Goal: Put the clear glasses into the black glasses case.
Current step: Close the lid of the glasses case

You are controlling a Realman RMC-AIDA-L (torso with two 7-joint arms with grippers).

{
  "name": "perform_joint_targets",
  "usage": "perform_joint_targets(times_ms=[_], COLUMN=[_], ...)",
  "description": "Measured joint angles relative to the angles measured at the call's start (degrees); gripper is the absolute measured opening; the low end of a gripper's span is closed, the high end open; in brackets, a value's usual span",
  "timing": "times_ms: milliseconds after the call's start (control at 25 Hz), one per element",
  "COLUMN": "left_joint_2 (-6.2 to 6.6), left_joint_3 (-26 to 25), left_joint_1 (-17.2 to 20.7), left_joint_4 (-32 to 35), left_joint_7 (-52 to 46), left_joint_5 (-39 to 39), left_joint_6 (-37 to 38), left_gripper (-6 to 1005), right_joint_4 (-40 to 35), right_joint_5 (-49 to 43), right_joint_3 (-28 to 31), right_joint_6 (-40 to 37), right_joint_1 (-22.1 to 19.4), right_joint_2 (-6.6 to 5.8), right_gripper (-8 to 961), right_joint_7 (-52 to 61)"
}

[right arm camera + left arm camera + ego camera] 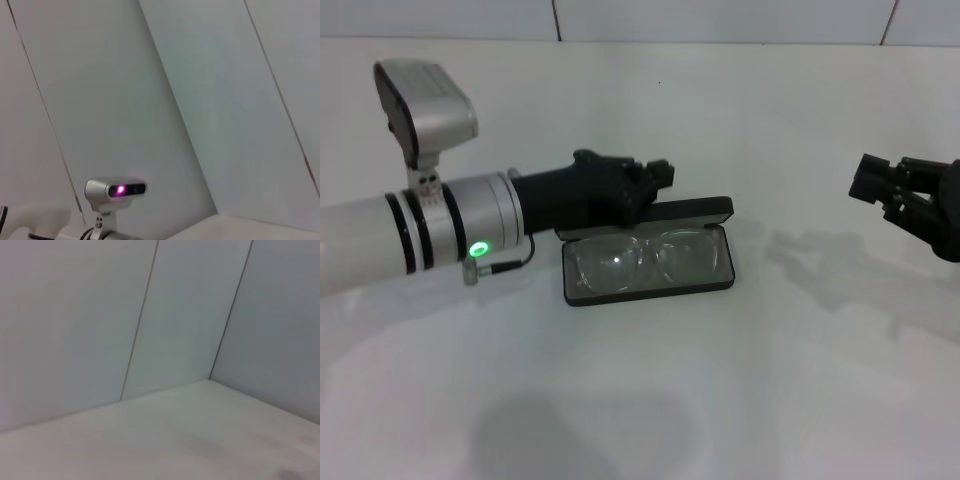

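The black glasses case (648, 290) lies open in the middle of the white table in the head view. The clear glasses (642, 260) rest inside its grey-lined lower half, lenses facing up. The lid (692, 212) stands raised behind them. My left gripper (652, 182) reaches in from the left and hovers just behind the lid's left end, close to it or touching it. My right gripper (882, 186) hangs above the table far to the right, well apart from the case. Neither wrist view shows the case or the glasses.
The white table (650, 400) ends at a tiled wall (720, 18) at the back. The left wrist view shows only the wall and a table corner (207, 382). The left arm's wrist camera (116, 190) appears in the right wrist view.
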Motion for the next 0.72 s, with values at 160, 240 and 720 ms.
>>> perform_joint_targets(times_ms=[160, 240, 720], left_joint_2=[-0.04, -0.05, -0.16], left_joint_3=[0.0, 0.0, 0.1], left_joint_1=[0.1, 0.7, 3.9], left_joint_4=[-2.0, -2.4, -4.8], left_joint_7=[0.0, 0.0, 0.2], left_joint_5=[-0.1, -0.2, -0.6], left_joint_6=[-0.1, -0.1, 1.2], left_gripper=[72, 73, 81], right_joint_4=[1.0, 1.1, 1.1], right_joint_5=[0.0, 0.0, -0.8], right_joint_3=[0.0, -0.1, -0.6], right_joint_6=[0.5, 1.0, 3.7], right_joint_1=[0.8, 1.0, 3.5], right_joint_2=[0.01, 0.01, -0.05], right_gripper=[195, 196, 196], right_joint_7=[-0.7, -0.8, -1.0])
